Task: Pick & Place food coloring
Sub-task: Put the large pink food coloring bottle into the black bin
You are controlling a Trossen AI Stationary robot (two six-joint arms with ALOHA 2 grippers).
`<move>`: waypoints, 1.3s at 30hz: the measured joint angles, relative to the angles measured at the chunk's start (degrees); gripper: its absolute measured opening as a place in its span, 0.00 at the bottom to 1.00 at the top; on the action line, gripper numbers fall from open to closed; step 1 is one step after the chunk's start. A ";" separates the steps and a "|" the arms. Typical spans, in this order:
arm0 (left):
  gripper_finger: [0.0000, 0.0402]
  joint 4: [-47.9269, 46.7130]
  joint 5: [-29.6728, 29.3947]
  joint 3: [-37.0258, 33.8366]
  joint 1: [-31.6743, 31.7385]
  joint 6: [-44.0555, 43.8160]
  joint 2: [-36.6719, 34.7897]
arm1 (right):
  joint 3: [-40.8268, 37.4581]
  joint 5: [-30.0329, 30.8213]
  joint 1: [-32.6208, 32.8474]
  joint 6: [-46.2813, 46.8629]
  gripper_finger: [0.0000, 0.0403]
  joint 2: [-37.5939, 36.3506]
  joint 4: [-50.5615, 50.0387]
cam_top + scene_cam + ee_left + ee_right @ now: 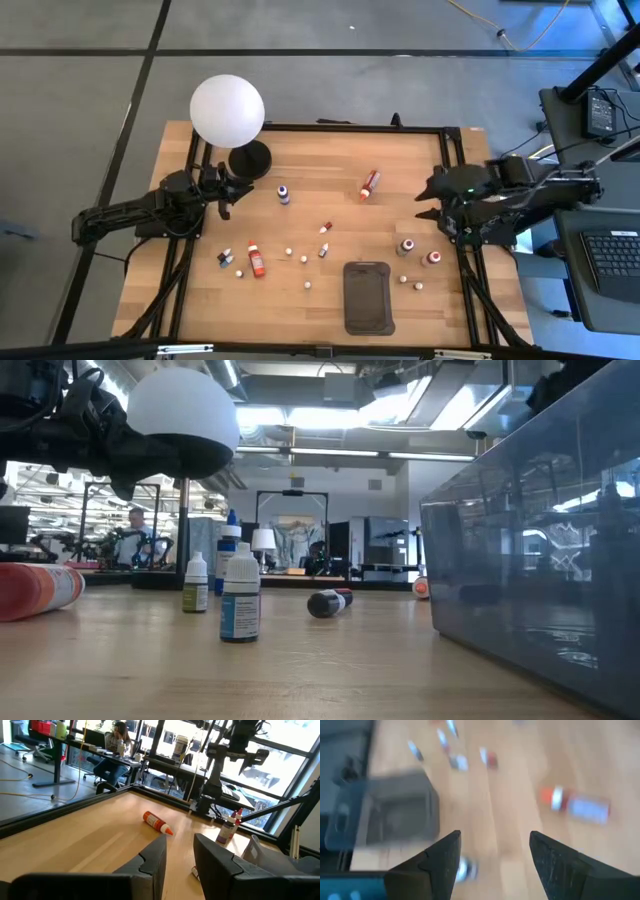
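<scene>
Right hand [428, 198] open beside scattered food coloring [257, 260], mixed headings.

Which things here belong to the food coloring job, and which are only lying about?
Belong to the job:
- food coloring bottles, scattered on the table
- dark grey tray
- right gripper, jaws open
- left gripper, jaws open

Just lying about:
- white globe lamp
- laptop beside the table
</scene>
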 joint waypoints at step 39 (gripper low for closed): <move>0.23 0.00 0.00 0.00 0.00 1.51 -0.02 | -4.00 4.95 40.04 36.77 0.59 26.47 -4.18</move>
